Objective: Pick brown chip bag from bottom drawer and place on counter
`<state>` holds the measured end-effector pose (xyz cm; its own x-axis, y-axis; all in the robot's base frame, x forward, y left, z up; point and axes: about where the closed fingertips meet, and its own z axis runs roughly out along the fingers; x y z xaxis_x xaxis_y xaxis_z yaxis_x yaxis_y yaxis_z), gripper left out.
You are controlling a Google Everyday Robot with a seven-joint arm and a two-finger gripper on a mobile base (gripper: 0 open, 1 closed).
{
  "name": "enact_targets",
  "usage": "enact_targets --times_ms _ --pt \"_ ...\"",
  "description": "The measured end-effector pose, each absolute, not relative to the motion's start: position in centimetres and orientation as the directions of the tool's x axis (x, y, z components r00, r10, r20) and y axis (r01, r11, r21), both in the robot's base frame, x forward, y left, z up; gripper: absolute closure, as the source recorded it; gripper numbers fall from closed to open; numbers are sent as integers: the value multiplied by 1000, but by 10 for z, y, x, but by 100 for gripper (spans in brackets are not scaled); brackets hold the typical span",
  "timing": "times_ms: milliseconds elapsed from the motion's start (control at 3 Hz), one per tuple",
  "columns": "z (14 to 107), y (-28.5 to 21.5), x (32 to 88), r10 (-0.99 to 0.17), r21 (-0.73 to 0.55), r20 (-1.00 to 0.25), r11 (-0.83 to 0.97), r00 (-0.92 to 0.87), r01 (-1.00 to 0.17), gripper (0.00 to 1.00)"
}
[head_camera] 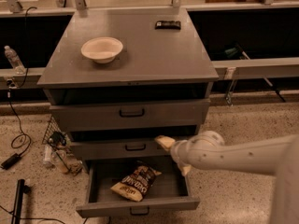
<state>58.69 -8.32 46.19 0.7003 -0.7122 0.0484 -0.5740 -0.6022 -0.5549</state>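
One gripper (173, 156), spread and empty, above bottom drawer (136, 206) | step: retreat | next, likely: move farther from brown chip bag (135, 183)

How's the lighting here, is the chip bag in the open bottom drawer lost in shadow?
Camera view: dim warm light, no glare on the matte grey counter; the crinkled dark brown chip bag is plainly visible in the grey bottom drawer, only the drawer's back being shadowed; the pale gripper, fingers open, hangs brightly lit over the drawer's right side.
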Motion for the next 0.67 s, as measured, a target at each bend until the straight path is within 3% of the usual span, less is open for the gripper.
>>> enact_targets --times_ms 333,667 --pt "530 -147 542 -789 -626 93 -520 607 -580 0" --pt "558 -174 529 -845 -651 88 -449 527 -612 0"
